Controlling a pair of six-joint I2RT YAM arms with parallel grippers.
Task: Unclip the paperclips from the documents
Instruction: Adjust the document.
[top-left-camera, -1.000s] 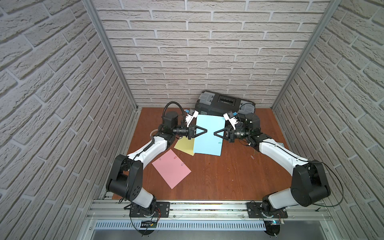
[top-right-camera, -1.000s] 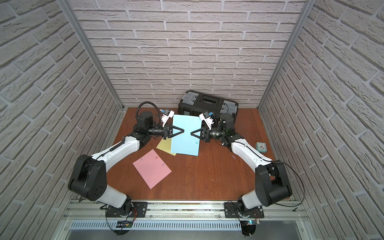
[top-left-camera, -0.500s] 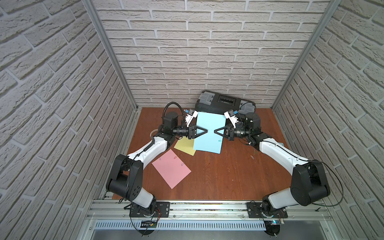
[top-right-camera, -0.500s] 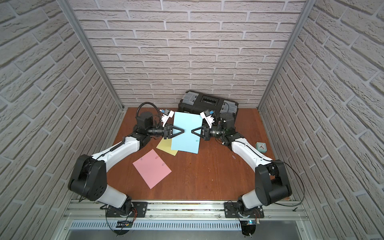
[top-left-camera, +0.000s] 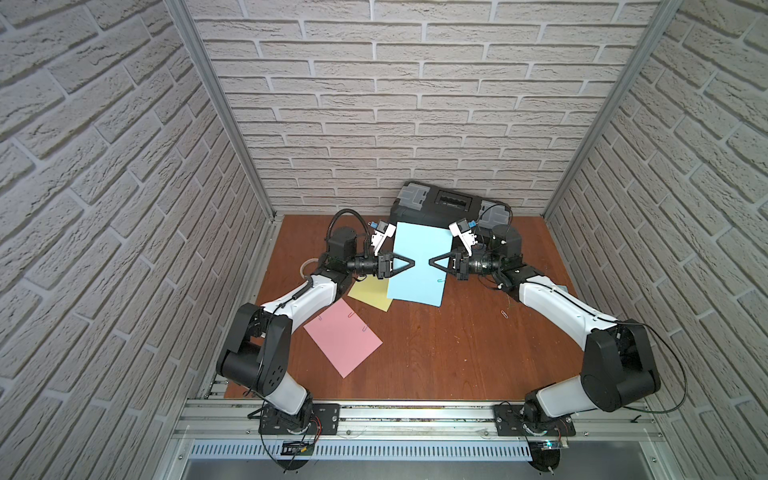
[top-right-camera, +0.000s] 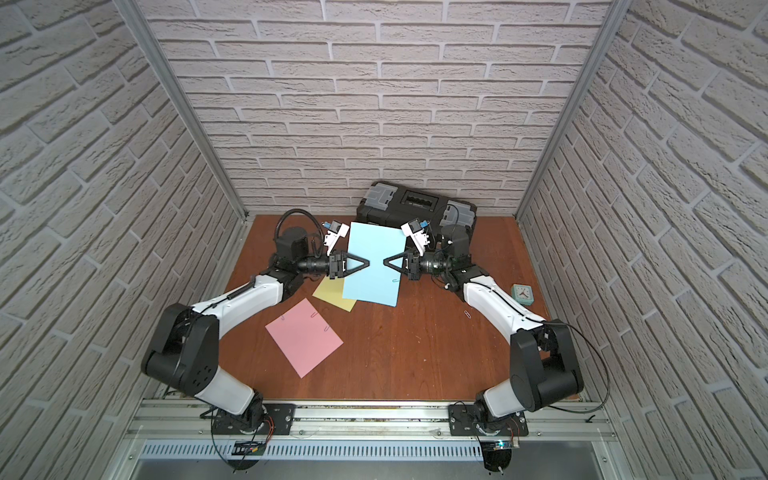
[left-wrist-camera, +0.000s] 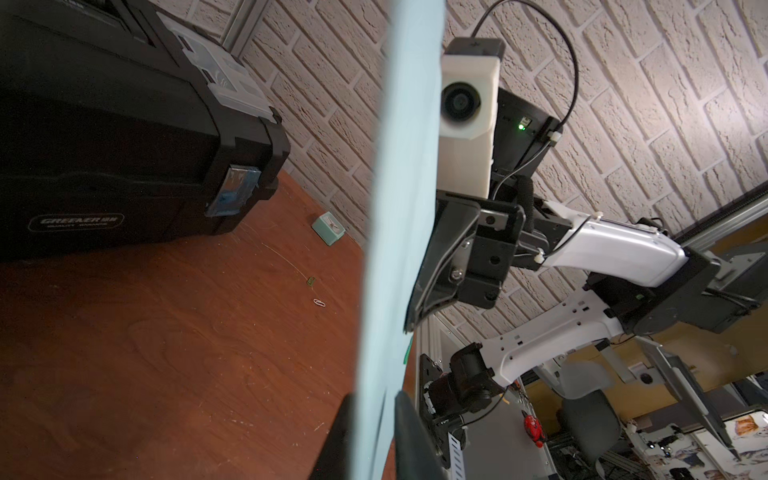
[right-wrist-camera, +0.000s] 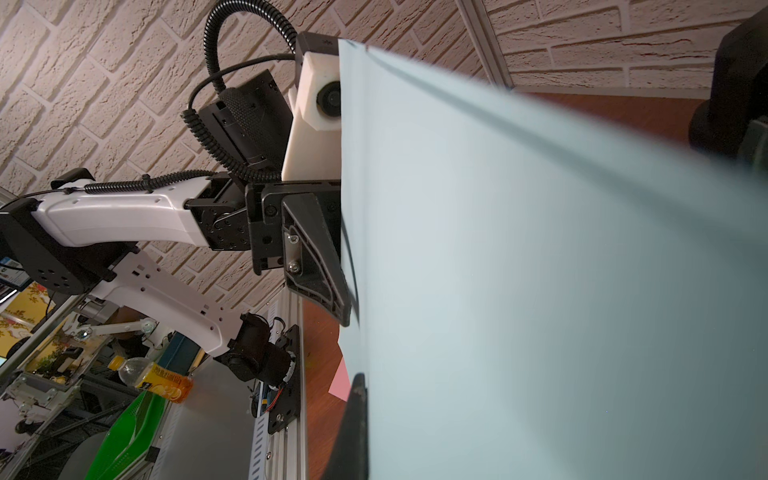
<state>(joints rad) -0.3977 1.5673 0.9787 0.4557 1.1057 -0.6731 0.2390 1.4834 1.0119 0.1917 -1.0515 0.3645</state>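
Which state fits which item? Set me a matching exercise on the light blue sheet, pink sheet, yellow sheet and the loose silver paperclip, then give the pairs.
Things:
1. light blue sheet
2. pink sheet
3. yellow sheet
4. silver paperclip

States:
A. loose on the bare table, beside the right arm
B. partly hidden beneath another sheet in both top views
C. raised, between the left tool and right tool
D. flat on the table, uncovered by any sheet

Pairs: 1-C, 2-D, 3-B, 4-A

Both top views: bright, even overhead light, soft shadows on table (top-left-camera: 436, 353), wide-angle stretch at edges. Wrist views dimmer; light blue sheet (right-wrist-camera: 540, 291) blurred close to lens.
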